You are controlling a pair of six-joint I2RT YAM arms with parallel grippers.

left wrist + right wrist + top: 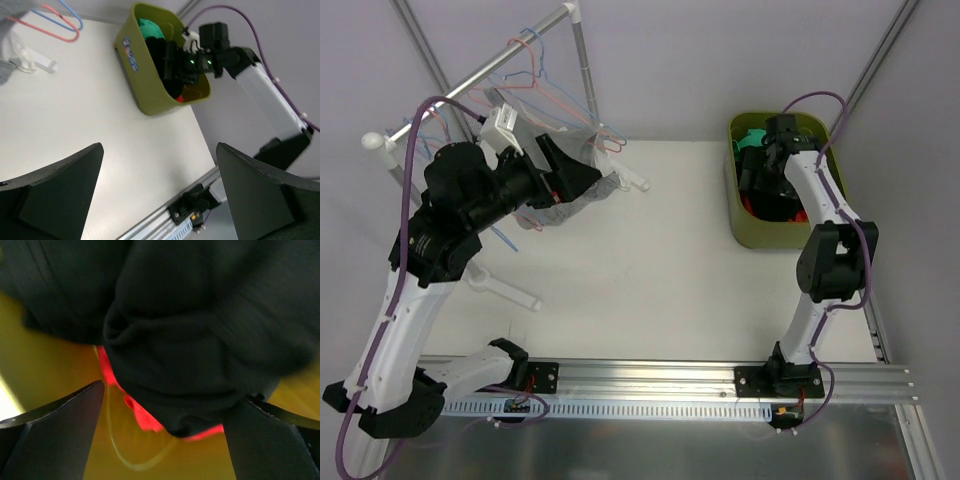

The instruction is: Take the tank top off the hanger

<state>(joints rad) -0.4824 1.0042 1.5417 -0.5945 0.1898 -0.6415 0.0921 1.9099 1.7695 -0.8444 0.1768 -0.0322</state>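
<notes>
The black garment [190, 340], as far as can be told the tank top, lies bunched in the green bin [745, 232] at the far right of the surface [650, 270]. It is off any hanger and rests on red cloth [142, 418], with green cloth [752, 136] at the bin's far end. The right end effector [162, 436] hangs just above it, jaws spread wide and gripping nothing. Well apart on the left, the left end effector [159, 192] stands open and empty beside a grey garment [582, 200] hanging at the rack [490, 66], under blue and pink hangers [535, 62].
</notes>
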